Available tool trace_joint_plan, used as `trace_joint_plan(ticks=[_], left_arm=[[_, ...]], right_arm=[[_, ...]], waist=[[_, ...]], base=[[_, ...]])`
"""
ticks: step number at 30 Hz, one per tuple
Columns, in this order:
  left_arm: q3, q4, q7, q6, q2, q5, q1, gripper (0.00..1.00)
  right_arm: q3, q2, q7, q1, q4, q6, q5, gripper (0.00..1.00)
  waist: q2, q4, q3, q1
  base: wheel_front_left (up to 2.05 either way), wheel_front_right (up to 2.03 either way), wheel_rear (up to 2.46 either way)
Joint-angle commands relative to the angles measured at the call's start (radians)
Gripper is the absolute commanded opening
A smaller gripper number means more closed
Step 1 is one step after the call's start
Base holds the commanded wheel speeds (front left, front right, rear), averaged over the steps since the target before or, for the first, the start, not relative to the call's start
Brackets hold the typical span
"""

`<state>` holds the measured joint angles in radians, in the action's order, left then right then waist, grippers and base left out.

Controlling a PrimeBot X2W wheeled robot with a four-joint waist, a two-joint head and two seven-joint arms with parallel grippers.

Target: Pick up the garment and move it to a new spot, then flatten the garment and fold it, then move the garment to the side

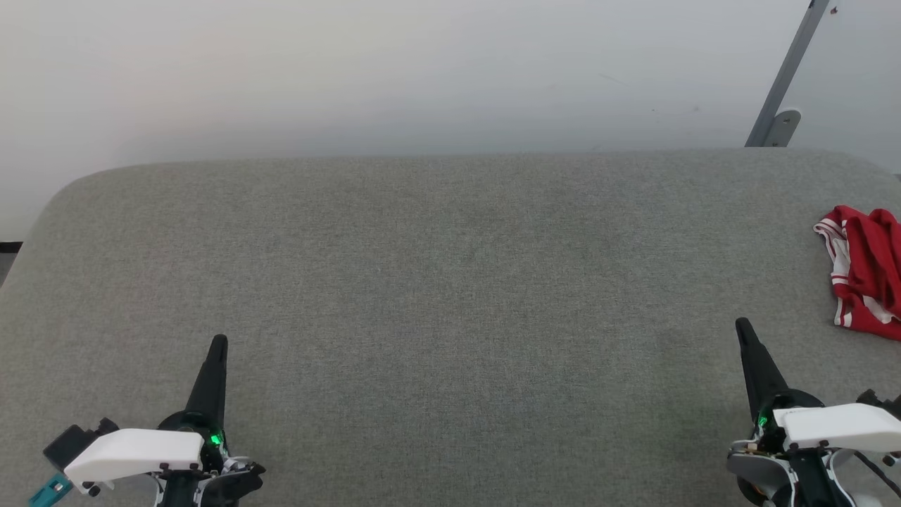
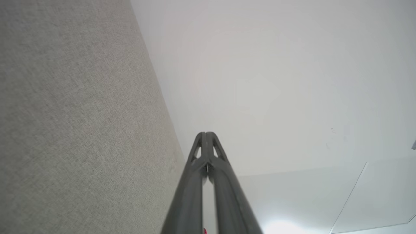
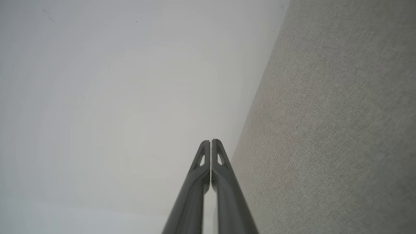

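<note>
Garment point(image 1: 864, 274) at R edge of grey pad point(image 1: 436, 282), mid-depth, looks bunched, partly cut off by frame. L gripper point(image 1: 219, 343) + R gripper point(image 1: 741, 325) both closed, holding nothing, low at near edge. R one is near garment, not touching. Fits pre-pickup or already set aside. Can't tell if folded, so no call on next move.

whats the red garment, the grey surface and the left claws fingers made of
Garment: soft matte cloth, probably a knit; it lies crumpled in folds. Surface: grey woven upholstery, weave visible, rounded edge suggests padding. Left claw's fingers: dark matte, likely moulded plastic, with cut-out tips.
</note>
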<state>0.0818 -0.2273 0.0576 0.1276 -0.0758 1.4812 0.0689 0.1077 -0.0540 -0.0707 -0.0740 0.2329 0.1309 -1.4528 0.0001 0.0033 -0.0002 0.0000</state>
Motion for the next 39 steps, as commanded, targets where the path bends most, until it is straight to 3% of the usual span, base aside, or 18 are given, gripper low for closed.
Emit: trace_joint_plan(ticks=[1, 23, 39], left_arm=[[0.005, -0.001, 0.007, 0.005, -0.001, 0.018, 0.019, 0.0], [0.018, -0.019, 0.047, 0.006, 0.016, 0.149, 0.046, 0.0], [0.022, -0.019, 0.049, 0.006, 0.018, 0.141, 0.045, 0.0]], right_arm=[[0.003, 0.003, -0.01, -0.019, 0.0, 0.0, -0.022, 0.0], [0.007, 0.004, -0.048, -0.041, 0.014, 0.0, -0.165, 0.0], [0.007, 0.004, -0.047, -0.038, 0.013, 0.0, -0.161, 0.0]], waist=[[-0.0001, 0.0, 0.0, 0.0], [-0.0001, -0.003, 0.003, 0.0], [-0.0001, -0.003, 0.003, 0.0]], base=[[0.0, 0.0, 0.0], [0.0, 0.0, 0.0], [0.0, 0.0, 0.0]])
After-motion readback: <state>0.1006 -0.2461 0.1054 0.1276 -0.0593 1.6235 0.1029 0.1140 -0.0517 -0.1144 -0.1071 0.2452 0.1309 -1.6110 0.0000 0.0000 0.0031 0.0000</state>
